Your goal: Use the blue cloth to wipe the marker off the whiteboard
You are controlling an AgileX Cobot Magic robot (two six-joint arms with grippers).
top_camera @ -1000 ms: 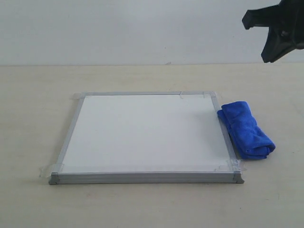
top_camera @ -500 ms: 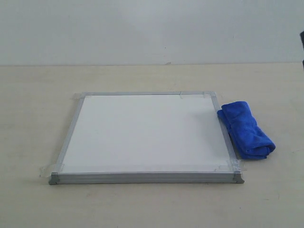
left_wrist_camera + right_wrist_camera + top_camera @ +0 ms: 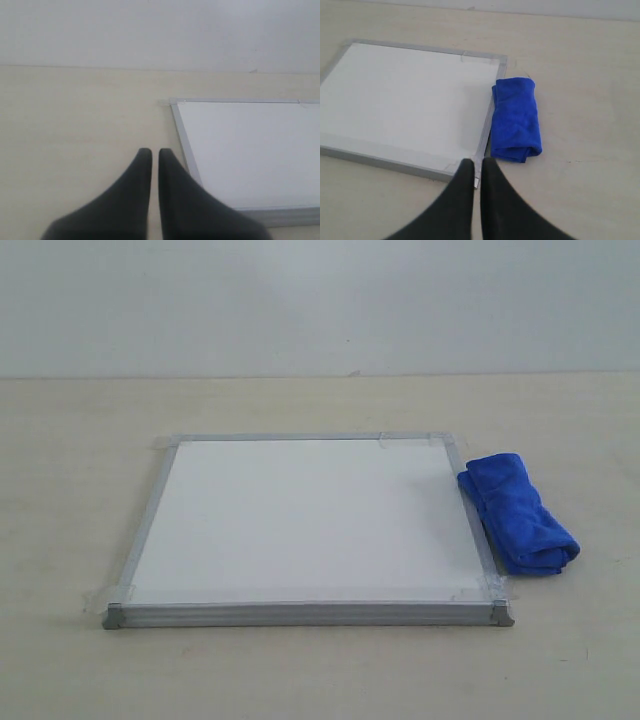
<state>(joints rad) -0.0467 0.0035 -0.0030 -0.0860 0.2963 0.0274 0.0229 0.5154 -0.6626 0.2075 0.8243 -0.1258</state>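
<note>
CLOTH: blue cloth (image 3: 518,512) bunched on table (image 3: 300,680), against right frame of whiteboard (image 3: 300,520); long axis parallel to that frame | TOOLS: right gripper (image 3: 477,162) pinched together, empty, cloth just ahead; left gripper (image 3: 151,151) likewise together, empty, beside opposite frame | MARK: no marker line discernible | VERDICT: right arm judged nearer

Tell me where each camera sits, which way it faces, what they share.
Exterior view: off the arms, looking down across whiteboard and blue cloth toward the wall; no robot part shows.
Left wrist view: on left arm, past the shut left gripper at part of the whiteboard.
Right wrist view: on right arm, down past the shut right gripper at whiteboard and cloth.
Shared: whiteboard in all; cloth in exterior and right wrist.
</note>
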